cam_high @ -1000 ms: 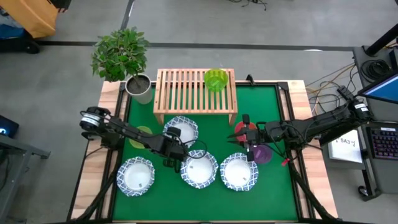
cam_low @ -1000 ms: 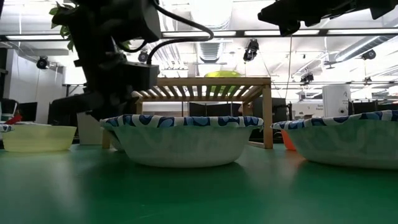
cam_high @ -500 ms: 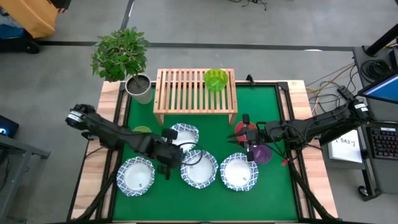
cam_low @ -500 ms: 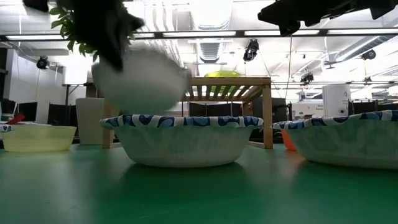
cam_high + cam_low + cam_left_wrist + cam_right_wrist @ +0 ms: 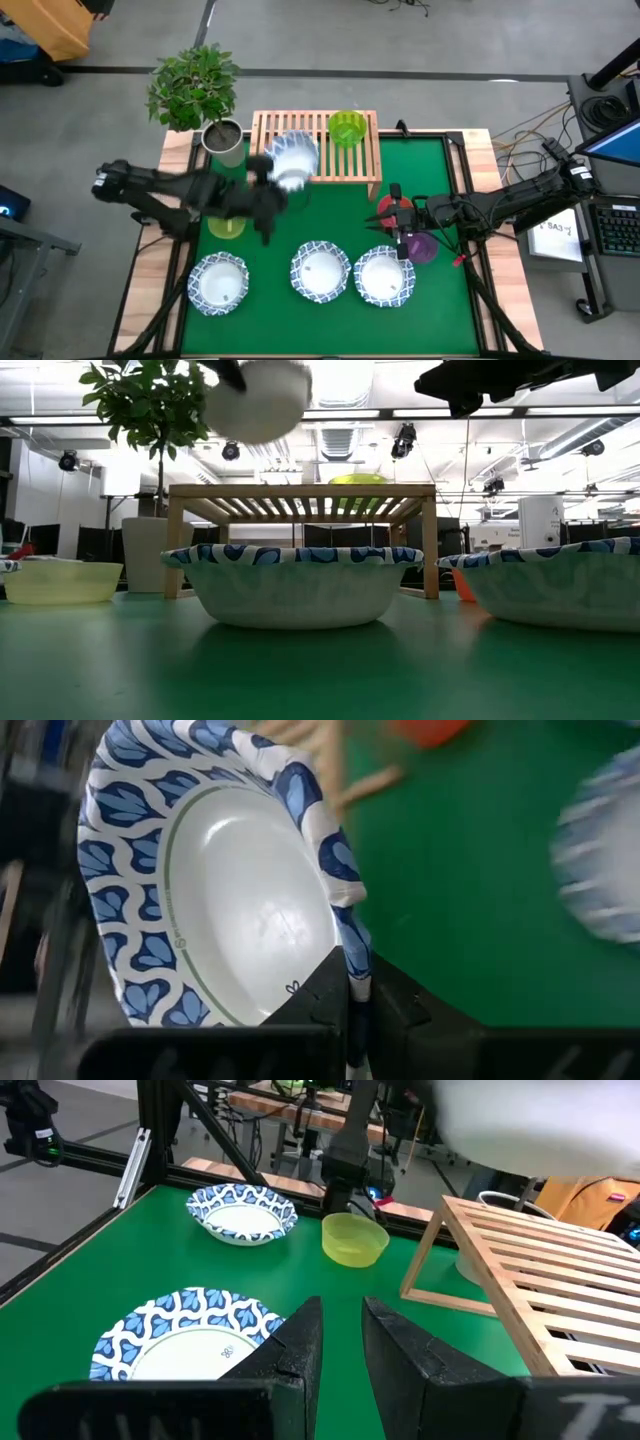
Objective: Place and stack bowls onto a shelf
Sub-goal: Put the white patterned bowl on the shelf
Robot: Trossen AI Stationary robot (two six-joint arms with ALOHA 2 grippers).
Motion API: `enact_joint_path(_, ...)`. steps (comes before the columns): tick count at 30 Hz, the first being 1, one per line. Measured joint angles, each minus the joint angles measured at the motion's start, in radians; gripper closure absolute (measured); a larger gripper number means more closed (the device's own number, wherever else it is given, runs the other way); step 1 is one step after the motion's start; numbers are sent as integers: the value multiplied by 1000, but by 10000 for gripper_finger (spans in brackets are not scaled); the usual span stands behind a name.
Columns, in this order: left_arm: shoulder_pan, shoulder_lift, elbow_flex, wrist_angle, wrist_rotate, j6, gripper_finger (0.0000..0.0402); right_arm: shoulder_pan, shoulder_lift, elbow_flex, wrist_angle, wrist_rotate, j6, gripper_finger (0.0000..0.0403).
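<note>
Green tabletop, left gripper clamping blue-rimmed white paper bowl over light-wood slatted shelf upper centre; right gripper slightly parted.

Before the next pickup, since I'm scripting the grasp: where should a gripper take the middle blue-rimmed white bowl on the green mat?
Probably by the scalloped rim of the middle blue-rimmed white bowl, from above, one finger inside and one outside. It sits upright and too wide to span; the left gripper holds another such bowl that way.

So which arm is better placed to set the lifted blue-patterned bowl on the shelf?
The left. Its gripper is clamped on the bowl's rim, holding it over the shelf. The right gripper hovers barely open and empty by the red bowl.
</note>
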Motion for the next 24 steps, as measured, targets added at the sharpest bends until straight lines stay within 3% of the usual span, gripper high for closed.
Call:
enact_joint_path(5, 252, 37, -20, 10, 9, 7, 402, 0, 0, 0, 0, 0, 0, 339)
enact_joint_path(9, 370, 82, -20, 56, 78, 23, 402, -1, 0, 0, -1, 1, -1, 339)
enact_joint_path(15, 442, 124, -19, 87, 90, 66, 402, -1, 0, 0, -4, 1, -4, 339)
enact_joint_path(24, 452, 145, -19, 151, 93, 88, 380, -1, 0, 0, -6, 1, -9, 339)
